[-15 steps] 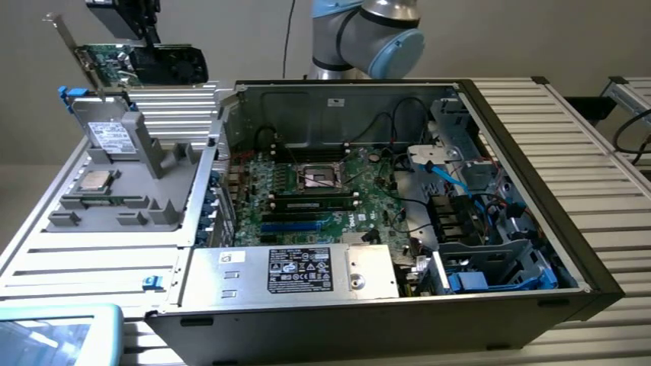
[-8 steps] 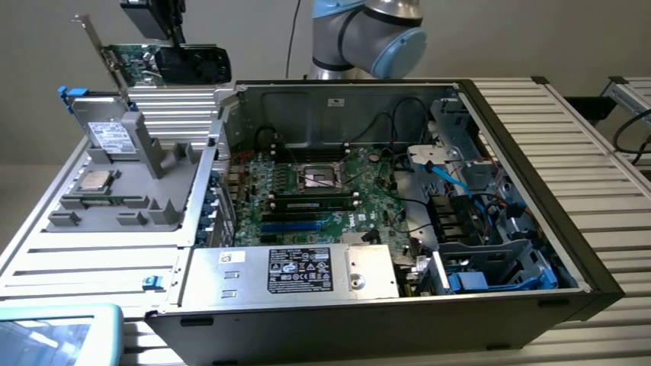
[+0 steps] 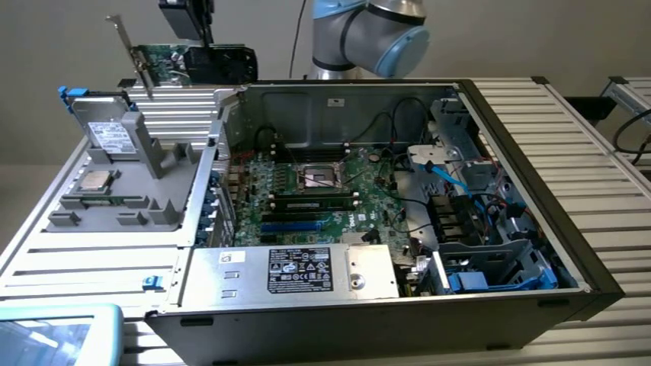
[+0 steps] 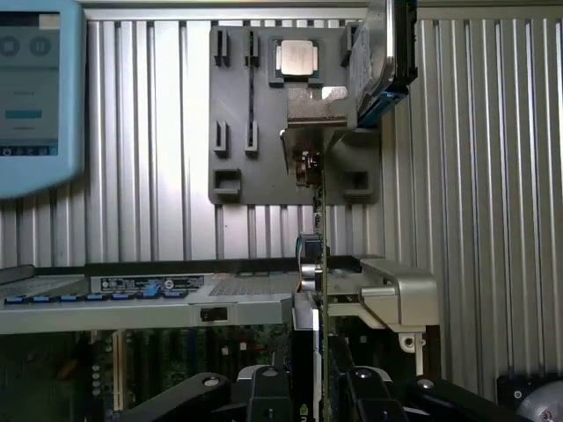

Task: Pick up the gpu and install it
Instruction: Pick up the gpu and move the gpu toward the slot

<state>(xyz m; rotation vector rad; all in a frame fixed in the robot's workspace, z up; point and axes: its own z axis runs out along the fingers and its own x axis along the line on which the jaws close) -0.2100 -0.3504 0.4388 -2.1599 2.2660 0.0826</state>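
Currently the gripper (image 3: 206, 47) is closed part-way on the gpu (image 3: 168, 62). Its fingers (image 4: 264, 387) press on opposite faces of the card, which stands on edge between them (image 4: 322, 237) and is clear of every surface. The black cooler block (image 3: 232, 65) lies closest to the fingers. The long silver bracket (image 3: 130, 57) is at the end farthest from them.

Handling, as a judgement: the card is light, thin and stiff, but its soldered parts and contact edge are fragile. The flat faces near the cooler make the sound hold. The bracket end overhangs the fingers and may lever the card within the grip.

Arm pose: the wrist points downward and holds the card high above the gray parts tray (image 3: 133, 179). The card is outside the open computer case (image 3: 529, 160), and the motherboard (image 3: 305, 191) lies well apart from the fingers.
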